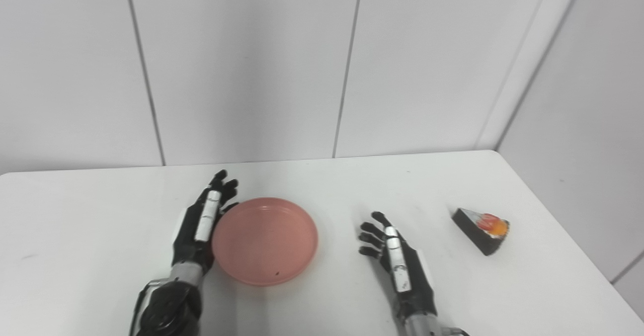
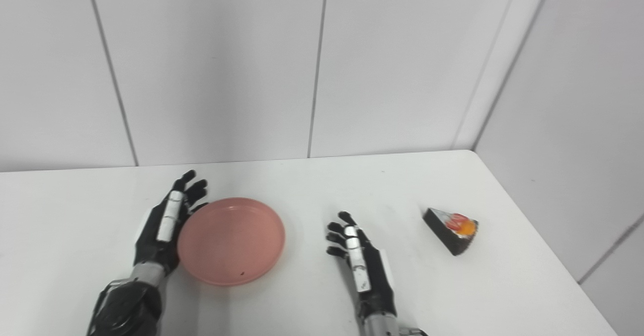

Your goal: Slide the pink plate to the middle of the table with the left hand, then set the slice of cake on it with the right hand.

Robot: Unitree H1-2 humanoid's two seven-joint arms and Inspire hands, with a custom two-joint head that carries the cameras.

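The pink plate (image 1: 265, 240) lies flat on the white table (image 1: 100, 225), left of its middle. My left hand (image 1: 201, 223) is open, its fingers stretched out along the plate's left rim and touching it. My right hand (image 1: 397, 258) is open and empty on the table, right of the plate and apart from it. The slice of cake (image 1: 480, 229), dark with a white, red and orange top, lies near the table's right edge, well to the right of my right hand. The same scene shows in the right eye view: plate (image 2: 231, 240), cake (image 2: 451, 229).
White wall panels stand behind the table and along its right side. The table's right edge (image 1: 563, 235) runs close to the cake. Bare table surface lies between the plate and the right hand.
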